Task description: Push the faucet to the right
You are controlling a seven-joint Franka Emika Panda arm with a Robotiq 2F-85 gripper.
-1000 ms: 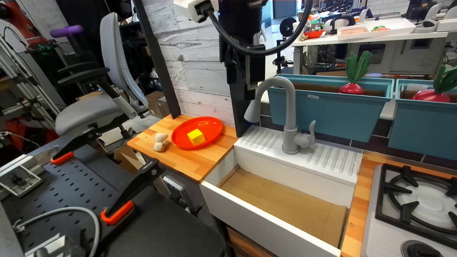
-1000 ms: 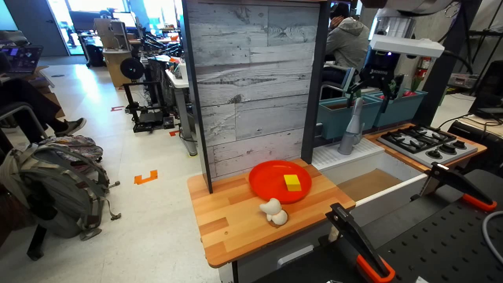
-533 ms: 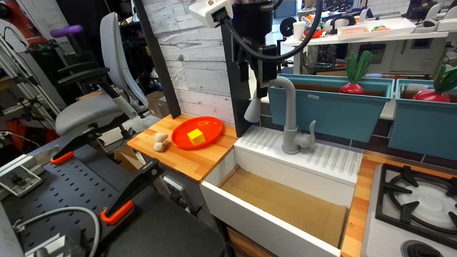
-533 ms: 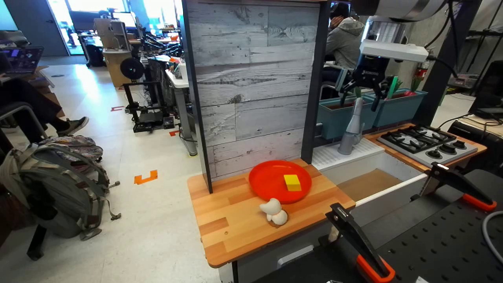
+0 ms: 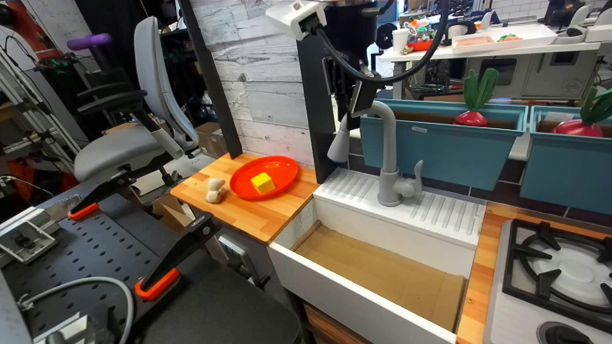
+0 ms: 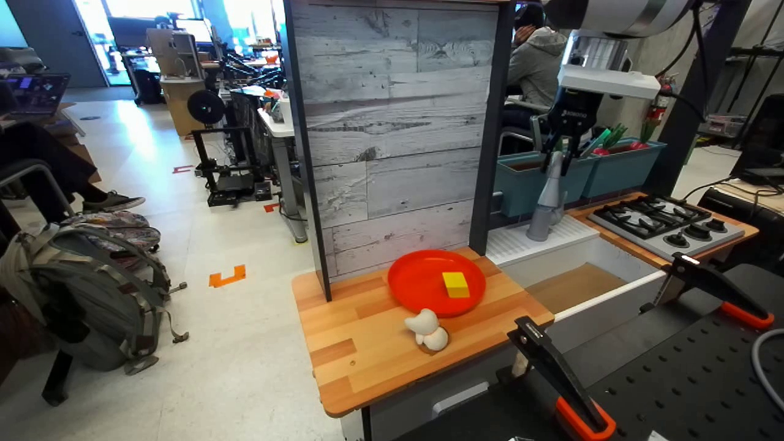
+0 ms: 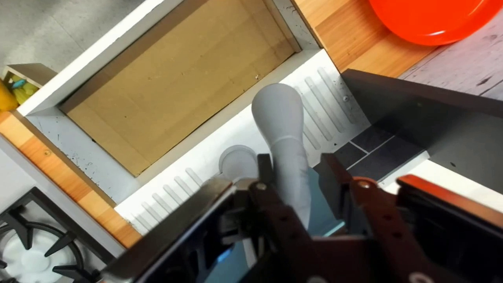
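The faucet (image 5: 389,143), a grey gooseneck tube, stands upright on the white ribbed ledge behind the sink (image 5: 363,296). In both exterior views my gripper (image 5: 353,117) is at the upper bend of the spout, just above the downturned end. The wrist view has the faucet (image 7: 277,110) passing between the two black fingers of the gripper (image 7: 295,161). One finger (image 7: 265,167) lies right along the neck and may touch it. A narrow gap separates the neck from the opposite finger, so the jaws stand partly open. The faucet's base is partly hidden behind that near finger in the wrist view.
A small lever handle (image 5: 411,184) sits beside the faucet's base. Teal planters (image 5: 440,148) stand close behind the faucet. A dark upright post (image 5: 319,119) rises next to the spout. The red plate (image 6: 422,291) lies on the wooden counter, and a stove (image 6: 713,239) adjoins the sink.
My gripper has moved over and down to the spout's bend, and its jaws have narrowed around the neck. The faucet has hardly moved.
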